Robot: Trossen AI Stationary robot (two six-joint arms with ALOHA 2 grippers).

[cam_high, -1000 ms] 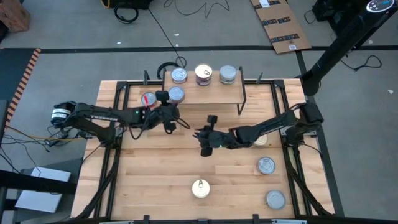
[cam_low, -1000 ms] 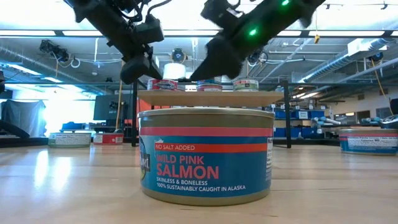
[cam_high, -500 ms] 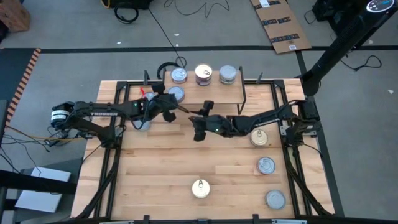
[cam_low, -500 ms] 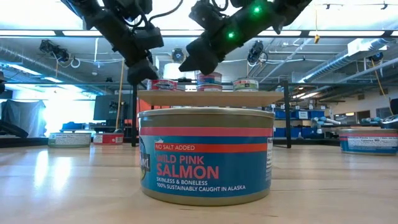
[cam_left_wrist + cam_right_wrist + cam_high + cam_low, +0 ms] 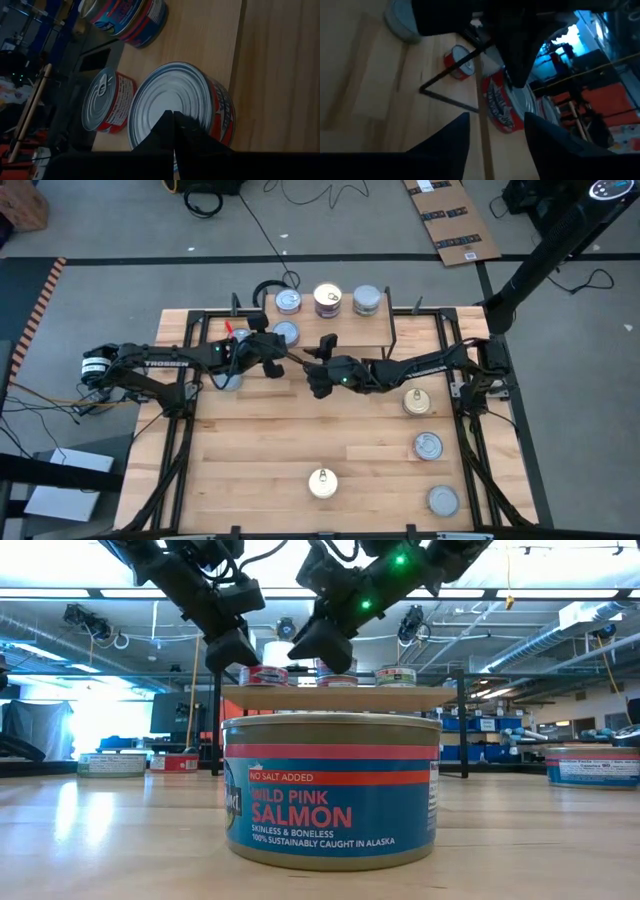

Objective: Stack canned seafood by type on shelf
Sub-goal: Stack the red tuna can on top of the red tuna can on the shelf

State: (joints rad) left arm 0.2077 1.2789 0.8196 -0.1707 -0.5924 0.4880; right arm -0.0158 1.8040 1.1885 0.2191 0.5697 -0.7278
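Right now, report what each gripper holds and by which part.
Nothing is held. The left gripper is shut, empty, fingertips over a red-sided can on the shelf. The right gripper is open, empty, beside it.

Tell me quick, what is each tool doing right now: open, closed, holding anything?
Left tool: closed, empty, over a silver-topped can on the shelf.
Right tool: open, holding nothing, near the shelf's front edge.

Can on shelf partly hidden by left claw
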